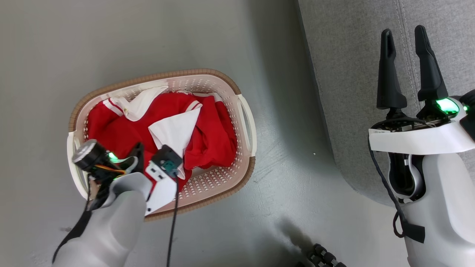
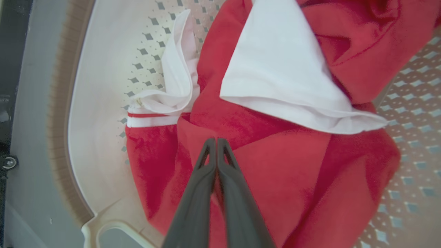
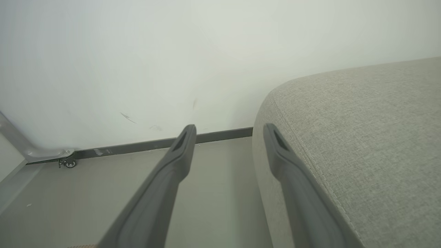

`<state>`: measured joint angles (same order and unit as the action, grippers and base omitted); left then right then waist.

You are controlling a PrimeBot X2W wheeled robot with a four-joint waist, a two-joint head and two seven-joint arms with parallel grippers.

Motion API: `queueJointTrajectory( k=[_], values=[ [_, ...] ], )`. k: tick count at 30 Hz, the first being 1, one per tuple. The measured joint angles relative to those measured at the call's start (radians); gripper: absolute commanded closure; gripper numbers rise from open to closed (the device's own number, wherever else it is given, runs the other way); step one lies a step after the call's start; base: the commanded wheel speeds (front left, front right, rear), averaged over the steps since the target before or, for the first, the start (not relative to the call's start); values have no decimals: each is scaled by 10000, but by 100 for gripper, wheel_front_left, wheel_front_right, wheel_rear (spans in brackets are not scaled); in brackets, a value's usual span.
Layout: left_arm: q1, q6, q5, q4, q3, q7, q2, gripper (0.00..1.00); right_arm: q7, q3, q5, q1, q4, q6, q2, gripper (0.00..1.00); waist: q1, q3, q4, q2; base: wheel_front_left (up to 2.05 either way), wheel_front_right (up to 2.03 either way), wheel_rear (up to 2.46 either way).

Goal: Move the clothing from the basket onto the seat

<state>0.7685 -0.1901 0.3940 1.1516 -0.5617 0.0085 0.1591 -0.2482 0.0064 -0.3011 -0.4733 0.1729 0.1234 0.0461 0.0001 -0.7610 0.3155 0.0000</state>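
Clothing of soft bright red fabric with white panels point(image 2: 275, 172) lies under the left end effector point(image 2: 216, 139). Its two long dark fingers are pressed together, tips down on a crease of the red cloth. Whether any fold is nipped between them cannot be told. Just beyond the tips a white triangular panel point(image 2: 275, 69) lies over the red. To one side a cuff with thin red-and-white stripe trim point(image 2: 151, 119) rests against the basket wall. All of the clothing sits heaped inside the cream-white oval plastic laundry basket point(image 1: 156, 76) with perforated walls and a brown rim band, which stands on the grey floor point(image 1: 55, 55). Well apart from the basket, the right end effector point(image 1: 403, 31) hangs with its fingers spread wide and nothing between them. It is over the edge of the large rounded grey fabric upholstered seat point(image 1: 352, 74) with stitched seams. Past it, a white wall point(image 3: 172, 51) meets the floor at a dark skirting strip point(image 3: 137, 144).
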Motion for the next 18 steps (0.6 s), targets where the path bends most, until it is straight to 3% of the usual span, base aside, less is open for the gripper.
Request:
queueJointTrajectory(
  k=[4,18],
  values=[
    [68,-71,79,-71,-123,42,-368,100,0,-27,0,-14,63,0,0,0,0,107,-76,0,0,0,0],
    [74,-226,-176,-562,-25,-637,-667,100,-10,-190,13,21,270,0,2,0,0,580,-463,0,0,0,0]
  ],
)
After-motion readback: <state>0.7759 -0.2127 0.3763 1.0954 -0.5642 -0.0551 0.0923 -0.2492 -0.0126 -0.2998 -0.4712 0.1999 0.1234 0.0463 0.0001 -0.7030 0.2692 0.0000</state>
